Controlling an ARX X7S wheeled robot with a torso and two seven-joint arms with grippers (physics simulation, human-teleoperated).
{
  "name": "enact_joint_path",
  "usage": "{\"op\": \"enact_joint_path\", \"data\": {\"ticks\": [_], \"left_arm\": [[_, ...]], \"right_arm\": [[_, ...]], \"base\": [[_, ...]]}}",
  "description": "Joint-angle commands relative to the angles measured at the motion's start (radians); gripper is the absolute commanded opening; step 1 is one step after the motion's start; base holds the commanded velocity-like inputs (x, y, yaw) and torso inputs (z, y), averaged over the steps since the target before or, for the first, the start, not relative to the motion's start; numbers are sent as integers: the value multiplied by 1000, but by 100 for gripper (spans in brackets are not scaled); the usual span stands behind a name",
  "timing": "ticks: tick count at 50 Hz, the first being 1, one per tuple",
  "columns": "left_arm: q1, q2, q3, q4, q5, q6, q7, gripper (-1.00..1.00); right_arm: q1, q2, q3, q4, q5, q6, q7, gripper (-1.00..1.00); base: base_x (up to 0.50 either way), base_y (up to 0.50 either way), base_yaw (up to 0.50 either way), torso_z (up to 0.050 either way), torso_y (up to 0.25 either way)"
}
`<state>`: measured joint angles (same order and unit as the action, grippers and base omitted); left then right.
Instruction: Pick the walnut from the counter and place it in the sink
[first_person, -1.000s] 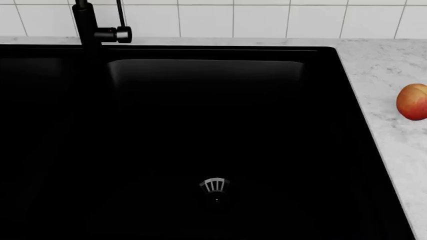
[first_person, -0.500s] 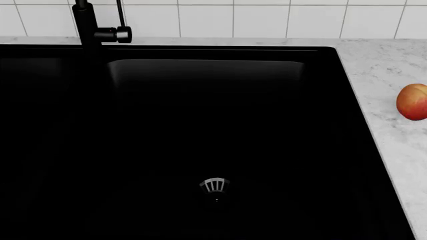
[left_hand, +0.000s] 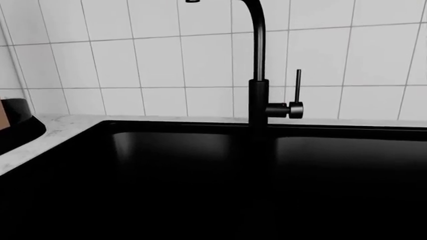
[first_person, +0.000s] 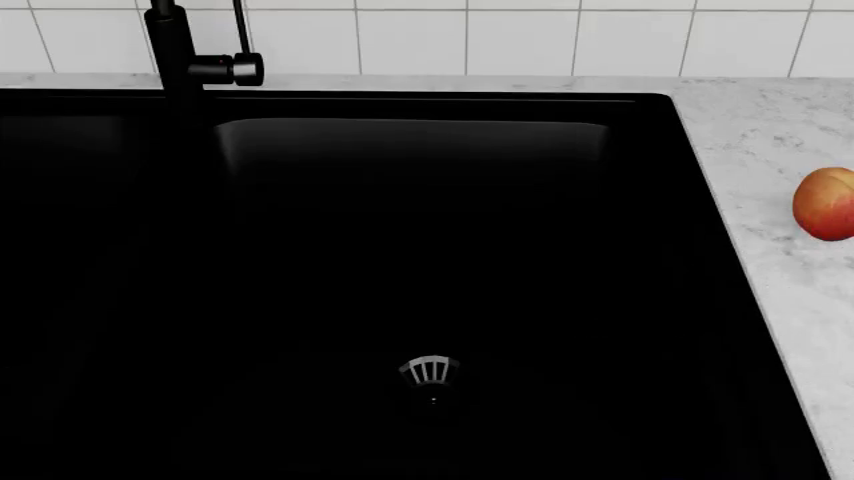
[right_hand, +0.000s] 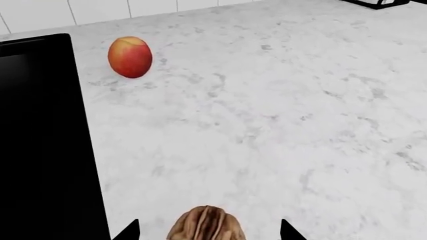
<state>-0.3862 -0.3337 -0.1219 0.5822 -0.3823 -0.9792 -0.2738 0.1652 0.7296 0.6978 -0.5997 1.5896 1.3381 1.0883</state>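
Resting on the counter (right_hand: 280, 115) near the sink (right_hand: 40, 150), the walnut (right_hand: 205, 224) sits between the right gripper's (right_hand: 208, 232) wide-apart jaws. Closing off-centre could roll it away toward the peach (right_hand: 130, 56). Left gripper unseen.

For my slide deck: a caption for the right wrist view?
Open jaws flank the walnut on the counter, peach beyond, sink alongside.

The walnut (right_hand: 206, 224) sits on the counter (right_hand: 280, 125) between the right gripper's (right_hand: 208, 231) fingertips; the peach (right_hand: 130, 56) lies well ahead, beside the sink (right_hand: 40, 150).
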Motion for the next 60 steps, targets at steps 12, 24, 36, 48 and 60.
{"op": "enact_joint_path", "data": {"ticks": [12, 24, 36, 48, 60], "left_arm": [[9, -2, 1, -5, -6, 8, -5, 100], [10, -3, 4, -14, -8, 13, -8, 100], [11, -4, 7, -25, -10, 22, -9, 100], [5, -5, 12, -28, -15, 22, -9, 100], [5, -7, 12, -32, -19, 24, -11, 100]], "right_arm": [[-29, -36, -58, 50, -162, -48, -132, 100], [-64, -66, -89, 73, -238, -88, -191, 100], [-80, -82, -119, 95, -282, -116, -228, 100], [-42, -42, -145, 56, -282, -104, -197, -100], [89, 17, -207, 22, -195, -65, -145, -100]], "base": [[0, 0, 0, 0, 0], [0, 0, 0, 0, 0], [0, 0, 0, 0, 0], [0, 0, 0, 0, 0], [0, 0, 0, 0, 0]]}}
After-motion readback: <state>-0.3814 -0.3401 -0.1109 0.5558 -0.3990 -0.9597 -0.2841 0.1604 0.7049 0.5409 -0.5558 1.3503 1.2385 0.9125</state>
